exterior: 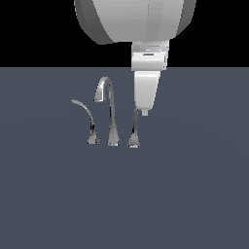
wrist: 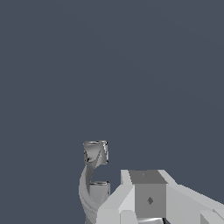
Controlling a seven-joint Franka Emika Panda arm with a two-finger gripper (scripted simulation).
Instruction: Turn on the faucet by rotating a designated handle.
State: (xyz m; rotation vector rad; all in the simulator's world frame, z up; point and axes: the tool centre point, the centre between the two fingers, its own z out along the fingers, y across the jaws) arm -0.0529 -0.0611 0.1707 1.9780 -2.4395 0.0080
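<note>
The chrome faucet stands on the dark grey floor, with its tall hooked spout [exterior: 111, 112] in the middle. The handle [exterior: 134, 132] is the curved lever with the broad bright foot, on the exterior view's right of the spout. My gripper [exterior: 144, 112] hangs straight down over it, its tip right at the lever's upper end and hiding the lever's tip. The fingers [wrist: 148, 194] look closed together with nothing between them. In the wrist view a curved chrome part [wrist: 94, 166] lies beside the fingers; I cannot tell which piece it is.
The twin lever [exterior: 87, 120] with the narrower, darker foot stands on the exterior view's left of the spout. The flat dark grey floor [exterior: 194, 194] spreads all around. The arm's large white body [exterior: 131, 19] fills the top of the exterior view.
</note>
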